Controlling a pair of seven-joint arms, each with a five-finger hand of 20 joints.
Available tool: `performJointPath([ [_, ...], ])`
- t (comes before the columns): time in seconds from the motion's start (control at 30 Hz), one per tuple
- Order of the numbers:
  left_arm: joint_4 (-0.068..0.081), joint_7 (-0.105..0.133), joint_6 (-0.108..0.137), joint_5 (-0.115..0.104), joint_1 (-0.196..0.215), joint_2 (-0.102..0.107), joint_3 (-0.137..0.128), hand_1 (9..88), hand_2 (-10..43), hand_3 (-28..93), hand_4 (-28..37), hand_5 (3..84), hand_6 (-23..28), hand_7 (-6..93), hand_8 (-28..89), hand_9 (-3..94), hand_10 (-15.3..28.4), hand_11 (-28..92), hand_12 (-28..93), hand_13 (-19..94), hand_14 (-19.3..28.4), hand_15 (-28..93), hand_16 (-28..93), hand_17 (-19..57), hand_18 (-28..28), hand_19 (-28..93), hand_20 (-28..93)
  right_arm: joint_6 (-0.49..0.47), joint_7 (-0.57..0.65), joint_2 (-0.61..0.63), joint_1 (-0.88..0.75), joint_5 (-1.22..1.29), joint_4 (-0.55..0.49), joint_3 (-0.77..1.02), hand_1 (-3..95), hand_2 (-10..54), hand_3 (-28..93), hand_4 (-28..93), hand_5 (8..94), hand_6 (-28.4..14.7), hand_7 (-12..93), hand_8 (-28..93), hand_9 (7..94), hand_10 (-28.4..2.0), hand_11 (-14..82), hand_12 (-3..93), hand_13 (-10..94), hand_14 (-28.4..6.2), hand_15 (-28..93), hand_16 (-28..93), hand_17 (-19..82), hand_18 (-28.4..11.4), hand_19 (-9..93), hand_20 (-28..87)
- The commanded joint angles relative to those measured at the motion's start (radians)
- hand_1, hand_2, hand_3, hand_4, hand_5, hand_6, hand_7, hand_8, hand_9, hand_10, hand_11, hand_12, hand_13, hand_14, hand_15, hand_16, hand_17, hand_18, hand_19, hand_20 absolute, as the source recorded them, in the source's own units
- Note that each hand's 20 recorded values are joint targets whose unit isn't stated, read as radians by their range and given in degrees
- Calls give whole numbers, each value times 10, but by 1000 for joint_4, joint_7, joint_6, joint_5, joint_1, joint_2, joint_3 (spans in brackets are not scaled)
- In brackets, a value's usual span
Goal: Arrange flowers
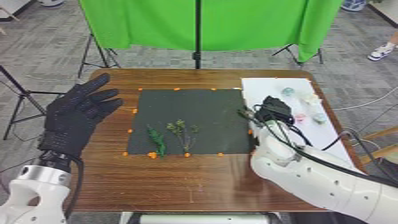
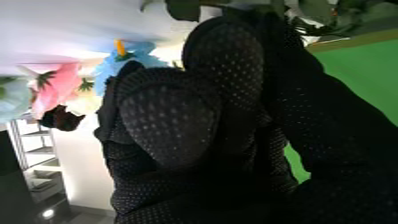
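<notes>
You're looking at a robotics lab or a test room much like one: your two white robot arms work over a brown wooden table, where orange marks edge a dark mat. Past it you can see a green cloth hung as a backdrop, with tripod-legged stands on grey office-style carpet. A pale cable crosses the floor, and your right wrist view seems to catch open shelving.
</notes>
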Motion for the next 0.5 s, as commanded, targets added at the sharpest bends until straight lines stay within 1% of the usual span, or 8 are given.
performJointPath([
  [0.03,-4,-5,18,-1,23,-8,-1,203,95,768,-271,371,100,161,-101,347,223,306,117,258,284,600,-125,-97,252,563,137,35,12,20,13,-47,-24,-19,503,-95,727,-234,893,-23,236,174,937,-95,422,174,897,-57,636,215,461,-210,932,151],
  [0.17,-4,-4,18,1,24,-7,-1,204,95,769,-270,371,100,161,-101,347,222,307,118,257,284,600,-125,-97,253,563,138,42,15,27,28,-56,-34,-20,505,-95,727,-234,895,-23,232,178,937,-96,426,170,899,-57,637,215,462,-210,932,154],
  [0.23,-6,-1,26,0,28,-6,-1,204,94,769,-270,370,100,161,-101,347,222,307,118,258,284,599,-126,-97,253,563,137,52,23,32,34,-62,-45,-22,506,-95,724,-237,894,-25,231,180,937,-97,421,169,896,-57,637,215,461,-210,932,154],
  [0.27,-7,-4,24,2,31,-8,-4,204,94,769,-270,370,100,161,-101,346,222,307,117,258,284,599,-126,-97,253,563,137,50,29,33,29,-72,-52,-15,505,-95,725,-239,891,-26,231,180,937,-97,415,171,893,-57,636,215,460,-210,932,150],
  [0.33,-6,-7,22,2,29,-10,-3,204,94,770,-270,371,100,161,-102,347,222,307,117,258,284,599,-126,-97,253,563,137,57,37,43,34,-77,-69,-15,482,-90,726,-238,868,-22,248,130,933,-93,382,188,883,-58,625,210,453,-210,932,122],
  [0.4,-9,-5,29,2,37,-9,-4,204,94,770,-269,370,100,161,-101,346,222,307,117,258,284,599,-126,-97,253,563,137,61,23,47,30,-62,-86,0,446,-77,726,-234,853,-19,243,100,929,-93,367,193,878,-60,614,206,447,-214,932,107],
  [0.43,-9,-3,28,1,39,-9,-5,204,95,770,-269,370,100,161,-101,347,222,307,117,258,284,599,-126,-97,253,563,137,44,24,50,26,-56,-97,9,409,-62,726,-229,818,-24,228,68,909,-107,356,192,866,-66,605,201,436,-218,930,89],
  [0.5,-9,-2,27,3,38,-9,-3,205,95,769,-269,371,100,161,-101,347,222,307,117,258,284,600,-126,-97,252,563,137,6,0,58,12,-25,-126,39,377,-50,735,-227,789,-29,215,6,885,-120,338,189,852,-68,596,195,428,-219,930,51],
])
